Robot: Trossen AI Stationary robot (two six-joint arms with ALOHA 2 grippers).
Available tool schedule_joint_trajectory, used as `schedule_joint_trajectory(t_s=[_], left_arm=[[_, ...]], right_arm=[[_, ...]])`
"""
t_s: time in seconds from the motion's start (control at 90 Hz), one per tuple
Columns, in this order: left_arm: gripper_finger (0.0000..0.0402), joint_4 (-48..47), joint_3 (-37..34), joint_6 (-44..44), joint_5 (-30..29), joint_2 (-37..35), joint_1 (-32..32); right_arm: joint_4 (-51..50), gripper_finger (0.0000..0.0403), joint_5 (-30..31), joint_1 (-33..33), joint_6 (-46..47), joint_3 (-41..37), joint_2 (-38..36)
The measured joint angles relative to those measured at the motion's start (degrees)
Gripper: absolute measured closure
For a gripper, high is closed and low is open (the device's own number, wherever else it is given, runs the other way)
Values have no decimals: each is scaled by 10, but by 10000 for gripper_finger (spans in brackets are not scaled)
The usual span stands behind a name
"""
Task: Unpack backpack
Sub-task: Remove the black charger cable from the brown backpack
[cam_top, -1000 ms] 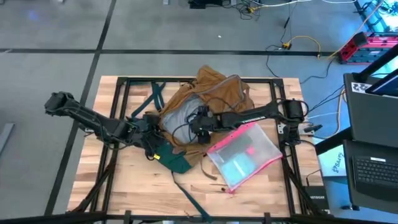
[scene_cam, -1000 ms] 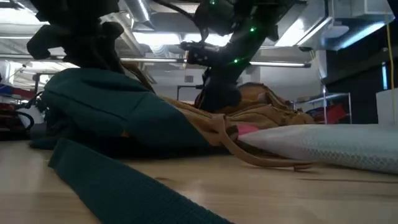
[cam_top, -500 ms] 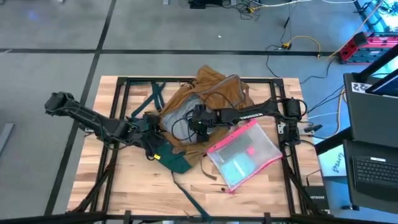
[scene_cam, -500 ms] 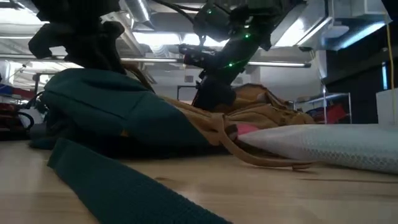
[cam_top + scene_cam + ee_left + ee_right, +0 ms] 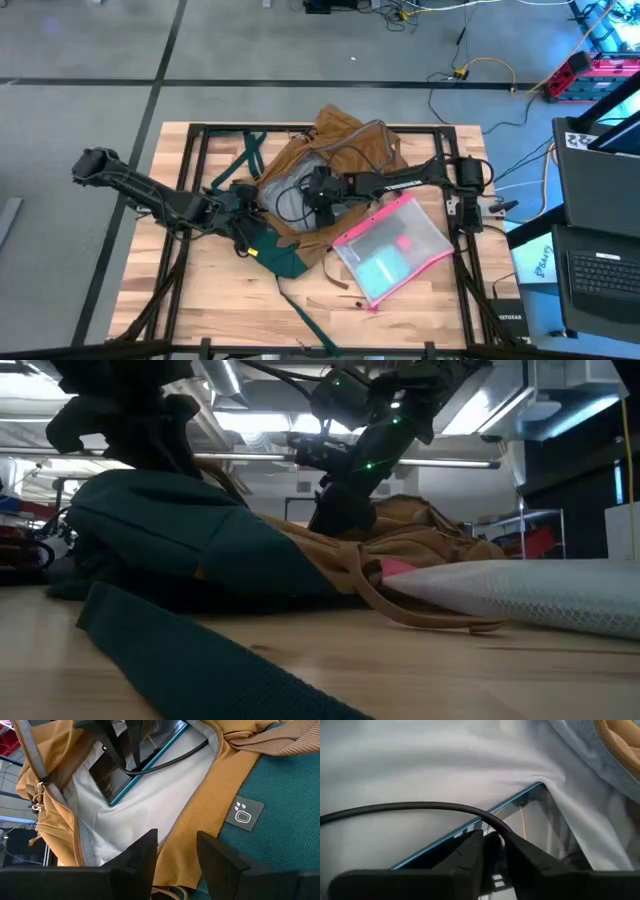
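Backpack (image 5: 330,150) lies at table centre, tan with teal base, flap open on grey lining. At its nine o'clock the left gripper (image 5: 175,850) is open over the tan zip edge. Only the wrist views show one teal-edged tablet (image 5: 120,775) inside; the right gripper (image 5: 492,850), reaching in from three o'clock, has its fingers at one black cable (image 5: 420,809) above it. One pink-edged pouch (image 5: 390,250) lies at four o'clock.

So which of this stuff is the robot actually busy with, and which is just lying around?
In the job:
- backpack, lying open on the table
- flat teal-edged device inside it, with a black cable across it
- right pincer, reaching into the backpack
- left pincer, at the backpack's opening edge

Lying about:
- clear pink-edged pouch, beside the backpack
- loose green strap on the table
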Motion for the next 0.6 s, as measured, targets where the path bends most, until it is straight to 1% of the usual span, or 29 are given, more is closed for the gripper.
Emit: schedule_joint_trajectory(t_s=[0.156, 0.289, 0.6], left_arm=[[279, 0, 0, -2, 0, 0, 0], [279, 0, 0, -2, 0, 0, 0], [279, -1, 0, -5, 0, 0, 0]], right_arm=[[10, 267, 2, 14, -5, 0, 0], [38, 235, 2, 23, -5, 0, 5], [66, 217, -4, 17, -5, 0, 12]])
